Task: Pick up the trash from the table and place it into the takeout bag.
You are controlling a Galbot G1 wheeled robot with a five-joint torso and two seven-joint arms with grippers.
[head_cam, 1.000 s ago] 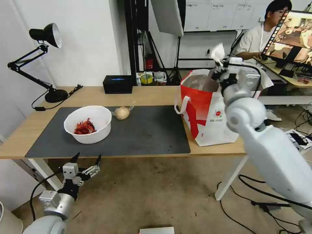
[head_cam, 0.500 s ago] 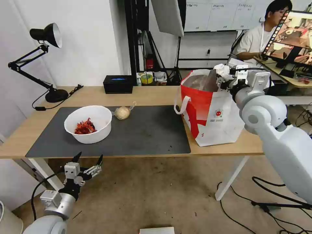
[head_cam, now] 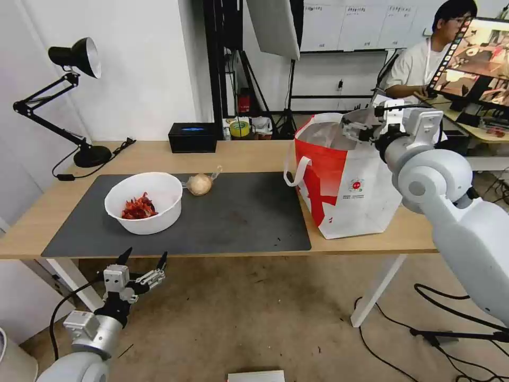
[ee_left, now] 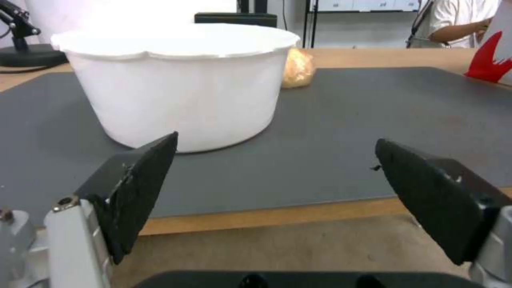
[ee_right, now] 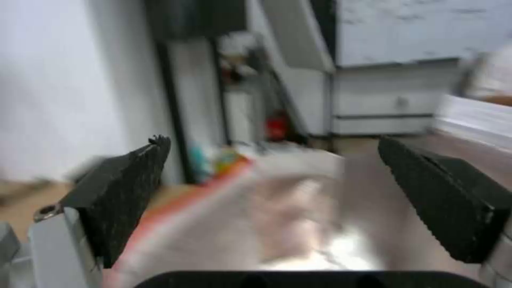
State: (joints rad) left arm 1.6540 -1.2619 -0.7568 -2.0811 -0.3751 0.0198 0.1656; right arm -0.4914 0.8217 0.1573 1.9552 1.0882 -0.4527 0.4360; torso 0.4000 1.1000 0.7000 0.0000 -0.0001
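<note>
**One more piece in the bag, two left on the mat**

So the right gripper (head_cam: 354,129) is sitting over the mouth of the bag (head_cam: 350,185) with its fingers spread wide and nothing between them. A second ago it had the white tissue pinched up above the bag, half a second ago it had dropped down to the rim with the wad still in it, and now the wad is gone from the jaws. Pretty clearly a release into the bag. In the right wrist view the foil lining is right under the open fingers and there's a pale smear down in there that might be the tissue, but it's too blurry for me to swear to it.

Working outward: the bag stands upright on the right end of the table (head_cam: 159,154), just off the mat (head_cam: 238,217). Well to the left, on the mat, the bowl (head_cam: 143,202) with red scraps sits next to the wrapped lump (head_cam: 200,184), which is just beside its rim. Neither has shifted.

Left gripper (head_cam: 140,263) is just off the table's front edge, fingers apart, facing the bowl.

My read: tissue done, bowl and lump to go.
</note>
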